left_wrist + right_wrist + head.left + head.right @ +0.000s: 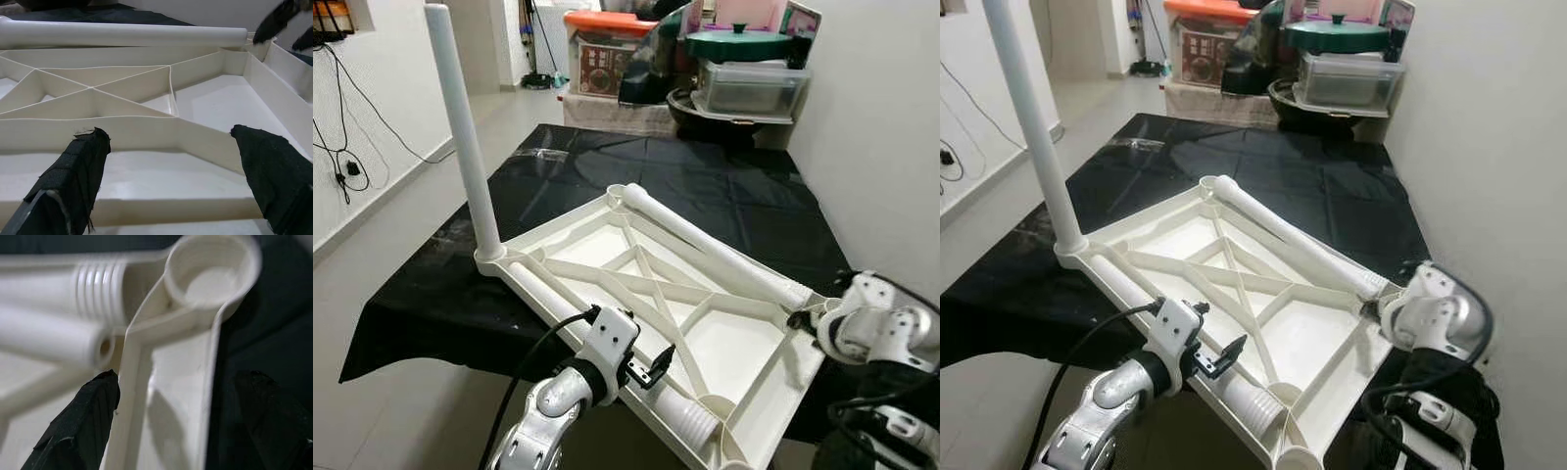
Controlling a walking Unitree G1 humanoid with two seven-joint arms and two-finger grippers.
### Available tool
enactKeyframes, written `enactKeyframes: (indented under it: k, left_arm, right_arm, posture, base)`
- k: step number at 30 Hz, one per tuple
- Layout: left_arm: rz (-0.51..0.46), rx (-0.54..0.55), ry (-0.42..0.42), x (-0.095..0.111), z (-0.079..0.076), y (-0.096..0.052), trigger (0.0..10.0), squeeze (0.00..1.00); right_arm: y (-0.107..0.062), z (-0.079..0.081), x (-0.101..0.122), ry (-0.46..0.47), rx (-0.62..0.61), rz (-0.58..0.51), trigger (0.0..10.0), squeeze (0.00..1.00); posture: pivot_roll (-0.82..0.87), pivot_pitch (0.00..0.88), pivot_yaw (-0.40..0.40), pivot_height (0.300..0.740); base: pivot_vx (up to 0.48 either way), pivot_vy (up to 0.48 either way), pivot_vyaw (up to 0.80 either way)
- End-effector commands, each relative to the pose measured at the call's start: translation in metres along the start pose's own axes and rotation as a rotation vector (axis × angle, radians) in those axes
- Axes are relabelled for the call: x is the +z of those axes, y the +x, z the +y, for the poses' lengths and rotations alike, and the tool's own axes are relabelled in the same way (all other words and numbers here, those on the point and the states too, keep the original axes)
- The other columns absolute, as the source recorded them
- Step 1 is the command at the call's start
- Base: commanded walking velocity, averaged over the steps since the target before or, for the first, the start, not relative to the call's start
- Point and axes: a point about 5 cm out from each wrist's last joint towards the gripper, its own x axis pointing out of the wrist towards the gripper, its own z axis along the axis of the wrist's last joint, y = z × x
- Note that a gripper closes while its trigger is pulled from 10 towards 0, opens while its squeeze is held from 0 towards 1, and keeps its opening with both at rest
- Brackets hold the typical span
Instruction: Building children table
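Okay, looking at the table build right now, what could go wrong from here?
1. The upside-down tabletop seems to overhang the near edge of the black-covered surface; a push from either gripper might tip or slide it off.
2. Three loose legs lie in the tabletop; jostling could roll them out.
3. The one upright leg stands tall in its corner socket; if it is not fully seated, shifting the tabletop could topple it.

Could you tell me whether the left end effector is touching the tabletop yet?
Apart. The left wrist view shows the left end effector open, its fingers hovering before the tabletop rim with open space between them and the plastic.
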Motion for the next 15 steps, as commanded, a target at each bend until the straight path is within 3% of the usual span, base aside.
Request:
enactKeyframes:
  k: [1,6,15]
  left_arm:
    - [0.012,-0.007,-0.016,-0.002,-0.001,0.000,10.0,0.00]
    - [0.011,-0.006,-0.016,-0.002,-0.001,0.000,10.0,0.00]
    - [0.010,-0.007,-0.015,-0.001,0.000,0.000,10.0,0.00]
  right_arm:
    - [-0.004,-0.003,0.009,0.043,-0.001,-0.043,10.0,0.00]
    - [-0.006,-0.008,0.015,0.060,-0.026,-0.066,10.0,0.00]
    - [0.007,-0.021,-0.014,-0.062,-0.129,0.061,10.0,0.00]
  posture:
    - [0.13,0.000,-0.109,0.740]
    - [0.13,0.000,-0.110,0.740]
    - [0.13,0.000,-0.109,0.740]
  base:
    - [0.000,0.000,0.00]
    - [0.000,0.000,0.00]
    - [0.000,0.000,0.00]
